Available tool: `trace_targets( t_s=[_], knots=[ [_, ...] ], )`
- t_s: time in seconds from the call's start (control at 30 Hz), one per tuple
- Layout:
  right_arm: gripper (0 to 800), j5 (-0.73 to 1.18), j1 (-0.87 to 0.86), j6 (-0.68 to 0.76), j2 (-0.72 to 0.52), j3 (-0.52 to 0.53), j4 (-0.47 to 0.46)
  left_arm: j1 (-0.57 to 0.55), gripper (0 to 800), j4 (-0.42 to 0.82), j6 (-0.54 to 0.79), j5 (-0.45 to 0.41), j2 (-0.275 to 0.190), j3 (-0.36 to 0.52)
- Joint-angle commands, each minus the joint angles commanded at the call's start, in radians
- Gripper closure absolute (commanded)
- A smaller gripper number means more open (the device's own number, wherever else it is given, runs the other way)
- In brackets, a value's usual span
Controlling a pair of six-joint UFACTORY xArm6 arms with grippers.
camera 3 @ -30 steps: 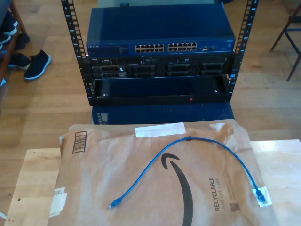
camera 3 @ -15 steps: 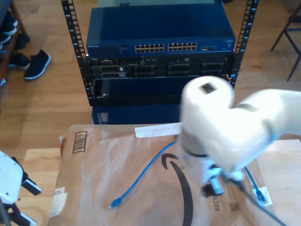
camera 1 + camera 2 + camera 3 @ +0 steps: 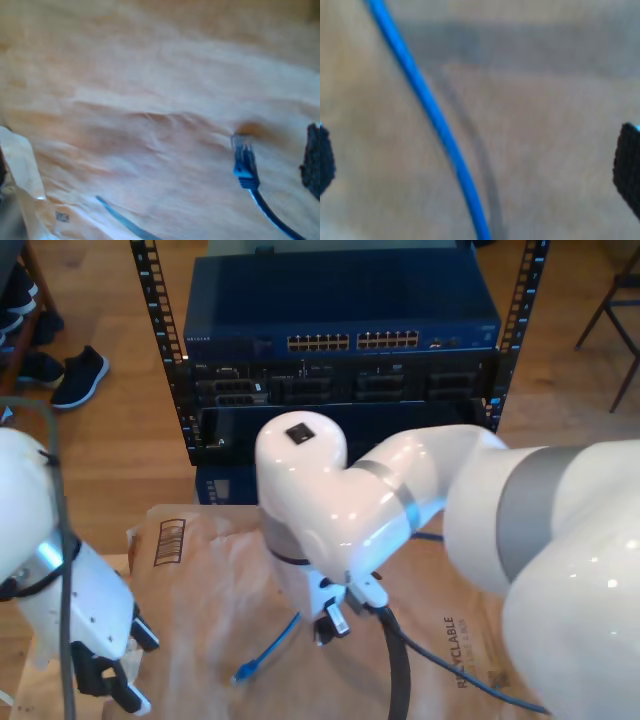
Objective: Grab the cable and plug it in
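The blue cable (image 3: 437,120) lies on a brown paper envelope (image 3: 200,580). In the second wrist view it runs across the gap between my second gripper's (image 3: 475,162) two dark pads (image 3: 627,167), which stand wide apart and touch nothing. In the exterior view that big white arm (image 3: 330,500) covers most of the cable, leaving one plug end (image 3: 243,672) showing. The first wrist view looks at a translucent blue plug (image 3: 244,167) flat on the paper, close to one dark pad (image 3: 312,160) of my open first gripper (image 3: 157,167). That arm (image 3: 70,610) is at the exterior view's lower left.
A blue network switch (image 3: 350,341) with rows of ports sits in a black rack (image 3: 340,390) beyond the table. Black shoes (image 3: 78,375) lie on the wooden floor at the exterior view's left. A chair leg (image 3: 620,310) stands at its right. A thick black cable (image 3: 400,670) hangs from the big arm.
Both arms have come in over the envelope. The big arm swept from the exterior view's right to the cable's middle; the other arm rose further into view at the lower left.
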Motion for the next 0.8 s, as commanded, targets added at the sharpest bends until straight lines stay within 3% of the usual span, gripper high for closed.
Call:
trace_targets(
  t_s=[0.13, 0.6, 0.7, 0.8],
  knots=[
    [70, 0.000, 0.018, 0.000, 0.028, -0.006, 0.003, -0.002, 0, 0.002, -0.002, -0.043, 0.000, 0.034],
    [125, -0.005, 0.021, -0.005, 0.100, -0.005, 0.026, -0.002, 0, 0.000, -0.002, -0.055, 0.000, 0.043],
    [246, -0.005, 0.020, -0.002, 0.098, -0.002, 0.028, -0.002, 0, 0.002, -0.002, -0.055, 0.002, 0.043],
    [472, -0.005, 0.020, -0.003, 0.095, -0.002, 0.061, -0.002, 0, 0.000, -0.002, -0.055, 0.002, 0.043]
  ],
)
